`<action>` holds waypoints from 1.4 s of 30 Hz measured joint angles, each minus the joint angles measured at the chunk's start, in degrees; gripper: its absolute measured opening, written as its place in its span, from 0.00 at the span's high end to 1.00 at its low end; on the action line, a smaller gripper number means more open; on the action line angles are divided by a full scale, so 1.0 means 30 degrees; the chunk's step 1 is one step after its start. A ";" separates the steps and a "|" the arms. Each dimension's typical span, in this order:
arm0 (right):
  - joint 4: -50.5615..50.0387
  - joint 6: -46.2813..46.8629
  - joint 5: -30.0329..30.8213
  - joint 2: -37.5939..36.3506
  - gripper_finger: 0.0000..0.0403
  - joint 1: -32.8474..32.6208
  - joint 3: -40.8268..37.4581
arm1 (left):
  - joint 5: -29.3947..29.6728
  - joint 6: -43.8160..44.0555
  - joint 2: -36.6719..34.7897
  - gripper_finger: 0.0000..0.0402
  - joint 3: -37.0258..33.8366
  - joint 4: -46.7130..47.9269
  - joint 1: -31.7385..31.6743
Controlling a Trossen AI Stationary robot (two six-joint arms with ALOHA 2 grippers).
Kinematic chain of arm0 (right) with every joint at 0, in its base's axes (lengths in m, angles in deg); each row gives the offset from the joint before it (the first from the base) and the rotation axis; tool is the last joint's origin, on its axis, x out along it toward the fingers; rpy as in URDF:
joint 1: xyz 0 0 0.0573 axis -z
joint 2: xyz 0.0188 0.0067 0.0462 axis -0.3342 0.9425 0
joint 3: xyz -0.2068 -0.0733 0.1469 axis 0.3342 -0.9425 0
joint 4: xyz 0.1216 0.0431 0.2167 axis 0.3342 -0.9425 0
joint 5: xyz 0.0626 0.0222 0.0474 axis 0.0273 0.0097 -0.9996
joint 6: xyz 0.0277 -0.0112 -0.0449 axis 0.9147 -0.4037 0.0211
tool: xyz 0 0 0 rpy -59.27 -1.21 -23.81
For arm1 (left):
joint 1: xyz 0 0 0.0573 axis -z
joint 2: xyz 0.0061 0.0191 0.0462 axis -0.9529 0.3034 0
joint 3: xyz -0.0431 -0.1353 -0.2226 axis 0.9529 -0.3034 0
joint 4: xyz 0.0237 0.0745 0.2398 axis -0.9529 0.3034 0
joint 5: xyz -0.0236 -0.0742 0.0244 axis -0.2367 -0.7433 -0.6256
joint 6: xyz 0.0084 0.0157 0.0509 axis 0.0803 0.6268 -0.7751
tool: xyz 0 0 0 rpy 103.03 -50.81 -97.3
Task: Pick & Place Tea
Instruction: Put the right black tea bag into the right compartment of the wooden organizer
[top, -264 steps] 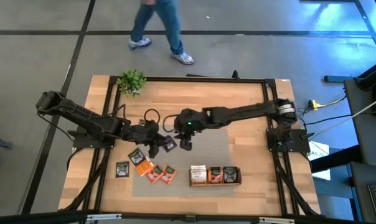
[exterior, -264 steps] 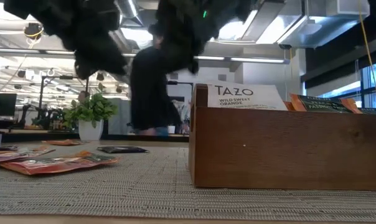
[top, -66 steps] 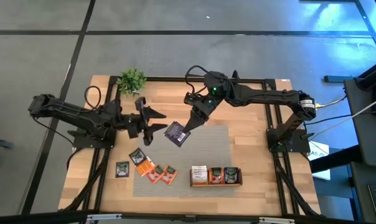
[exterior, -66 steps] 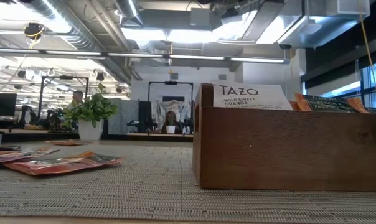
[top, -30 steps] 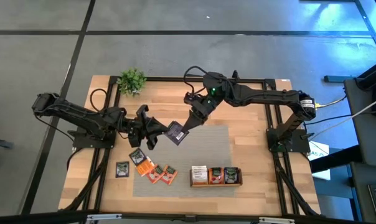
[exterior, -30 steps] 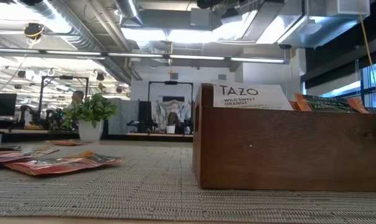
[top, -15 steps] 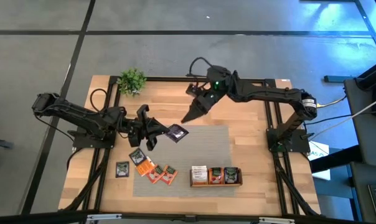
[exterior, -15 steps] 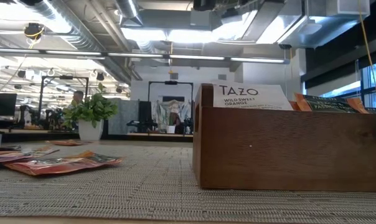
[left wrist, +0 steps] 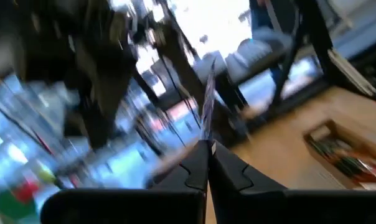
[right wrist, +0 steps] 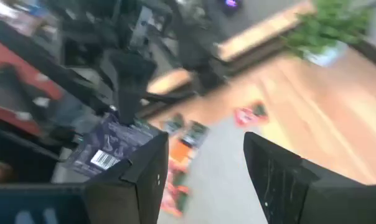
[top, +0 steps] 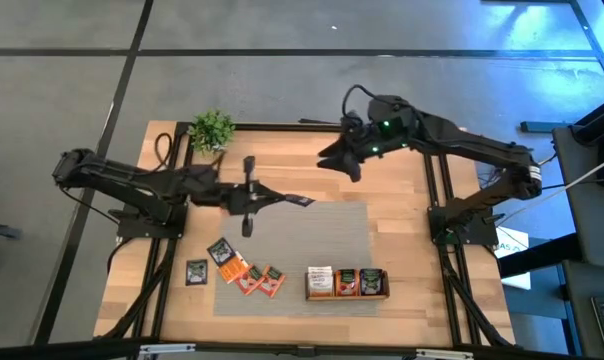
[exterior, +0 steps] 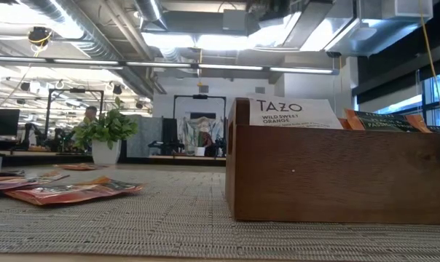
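My left gripper [top: 280,199] is shut on a dark purple tea sachet [top: 300,201] held over the far edge of the grey mat [top: 322,245]. From above the sachet shows edge-on. In the left wrist view it is a thin strip [left wrist: 208,102]. My right gripper [top: 332,160] is open and empty, high over the far middle of the table. Its wrist view shows the sachet's printed face [right wrist: 110,148]. Several more sachets [top: 244,272] lie flat on the mat's left part. The wooden tray [top: 345,282] holds sachets standing in its three compartments. My left gripper pinches one edge of the dark purple sachet [left wrist: 206,138] between its two fingertips. The fingers lie about level and come from the table's left. The sachet sticks out past the fingertips toward the right, turned on edge and lifted clear of the mat.
A small potted plant [top: 211,130] stands at the far left corner. The low view shows the tray's wall [exterior: 336,175] close by on the right and loose sachets [exterior: 67,191] on the left. Bare mat lies between the loose sachets and the tray.
My right gripper has let go of the dark purple sachet and drawn back up toward the table's far right. My left gripper now holds the sachet alone. It has rolled its wrist, so the sachet has turned from flat to edge-on, and it has shifted slightly right.
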 joint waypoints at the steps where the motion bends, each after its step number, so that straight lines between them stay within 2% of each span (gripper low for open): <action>1: -0.0547 -0.0291 0.0645 -0.0250 0.48 -0.0179 0.0000 | -0.0266 0.0717 0.0439 0.99 0.0777 0.1043 -0.0318; 7: -0.3491 -0.2171 0.4499 -0.1217 0.48 -0.1539 0.0000 | -0.2253 0.3146 0.3968 0.99 0.5565 0.7200 -0.1980; 14: -0.7698 -0.2230 0.8165 -0.2159 0.48 -0.3096 0.0000 | -0.2708 0.4299 0.8637 0.99 1.1544 1.2741 -0.2896; 18: -0.9126 -0.1803 0.9274 -0.2862 0.48 -0.4245 0.0000 | -0.3155 0.6287 1.1023 0.99 1.5034 1.5586 -0.3280; 22: -0.9527 -0.1815 0.9318 -0.3166 0.48 -0.5612 -0.0007 | -0.4814 0.9014 1.3346 0.99 1.8076 1.8160 -0.3492; 25: -0.9521 -0.1914 0.9323 -0.3107 0.48 -0.6411 -0.0015 | -0.5086 1.0572 1.4903 0.99 1.9879 2.0204 -0.3412; 31: -0.9097 -0.2472 0.9374 -0.2631 0.48 -0.7362 -0.0815 | -0.5142 1.3812 1.6814 0.99 2.1736 2.2380 -0.2791; 40: -0.6020 -0.2317 0.9291 -0.2583 0.48 -0.8203 -0.4615 | -0.4702 1.5345 1.6987 0.99 2.1846 2.0628 -0.1465; 42: -0.4971 -0.2306 0.8505 -0.2583 0.48 -0.8250 -0.5138 | -0.4727 1.5218 1.6987 0.99 2.1846 2.0060 -0.1223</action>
